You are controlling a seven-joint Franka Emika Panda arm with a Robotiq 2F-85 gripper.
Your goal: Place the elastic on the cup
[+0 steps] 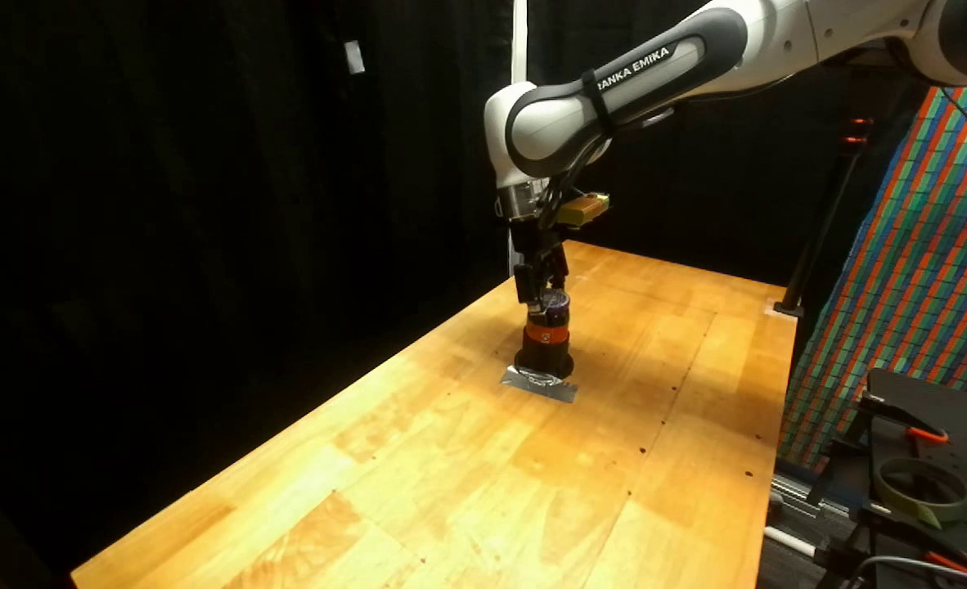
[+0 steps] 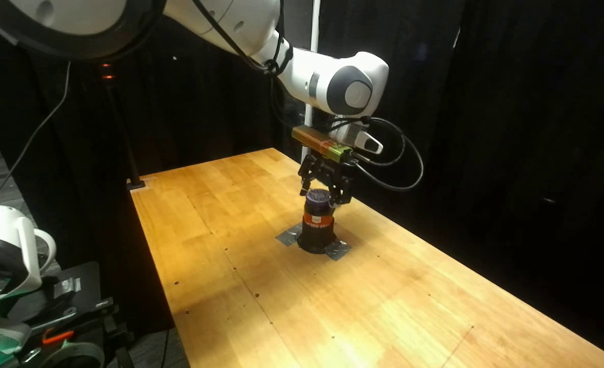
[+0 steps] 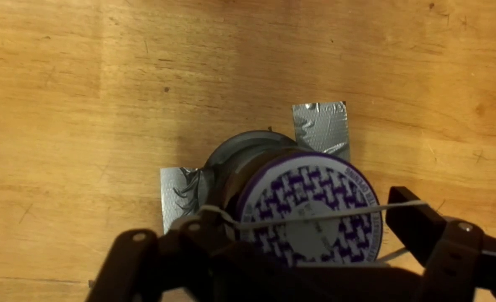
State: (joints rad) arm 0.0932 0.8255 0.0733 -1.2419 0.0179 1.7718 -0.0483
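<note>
The cup [image 1: 547, 335] is a short dark cylinder with a reddish-orange band. It stands upright on the table in both exterior views [image 2: 318, 223]. In the wrist view its purple-and-white patterned top [image 3: 315, 176] faces the camera. The elastic [image 3: 304, 219] is a thin pale band stretched between my two fingers. One strand crosses over the cup's top; another strand shows lower at the right. My gripper [image 3: 307, 218] is open, with one finger on each side of the cup's top. In the exterior views the gripper [image 1: 543, 293] is at the cup's upper end. Whether the elastic touches the cup cannot be told.
Silver tape [image 3: 323, 126] holds the cup's wide dark base to the wooden table [image 1: 483, 491]. A second strip [image 3: 176, 197] is at the base's left in the wrist view. A black pole [image 2: 128, 153] stands at a table corner. A tape roll [image 1: 921, 489] lies on a side shelf.
</note>
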